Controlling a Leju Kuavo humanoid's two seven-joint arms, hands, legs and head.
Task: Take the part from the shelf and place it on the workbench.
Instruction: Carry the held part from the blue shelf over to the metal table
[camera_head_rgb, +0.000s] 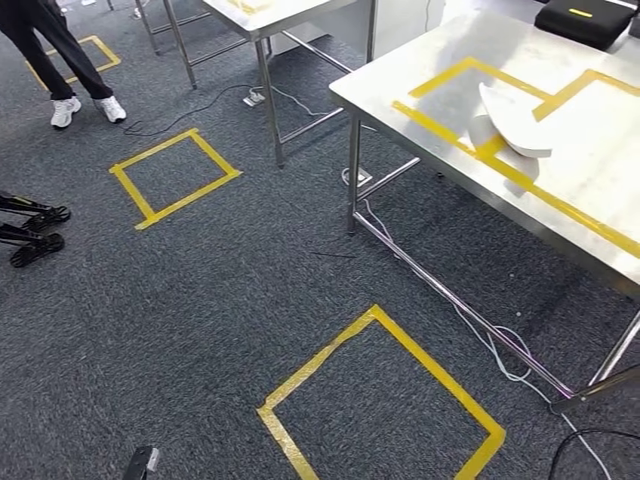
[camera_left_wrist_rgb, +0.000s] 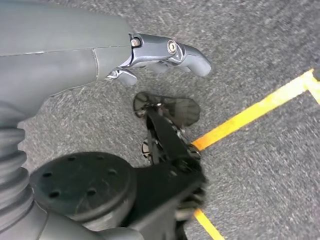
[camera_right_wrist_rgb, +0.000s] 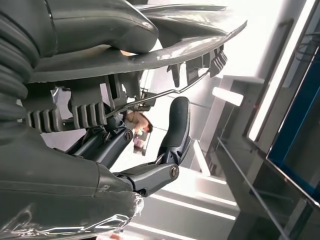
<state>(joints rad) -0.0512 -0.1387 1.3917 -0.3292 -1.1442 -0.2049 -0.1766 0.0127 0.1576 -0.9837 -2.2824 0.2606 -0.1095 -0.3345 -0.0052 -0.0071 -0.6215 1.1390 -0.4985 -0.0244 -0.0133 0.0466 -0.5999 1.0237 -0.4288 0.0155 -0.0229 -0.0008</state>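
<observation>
Left hand (camera_left_wrist_rgb: 158, 55) hangs open, fingers extended; right hand (camera_right_wrist_rgb: 151, 150) grips the part (camera_right_wrist_rgb: 158, 50).

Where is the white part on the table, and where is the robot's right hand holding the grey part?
white part (camera_head_rgb: 513, 128): head view, its curved top.
right hand (camera_right_wrist_rgb: 151, 155): right wrist view, its fingers.
grey part (camera_right_wrist_rgb: 151, 55): right wrist view, its flat plate.

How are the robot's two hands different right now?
1. The left robot hand holds nothing; the right robot hand grips a thin grey part.
2. The left robot hand's fingers stretch out straight; the right robot hand's fingers curl up under the part.
3. The left robot hand hangs over the carpet; the right robot hand is turned toward bright lights.
Both are grey.
</observation>
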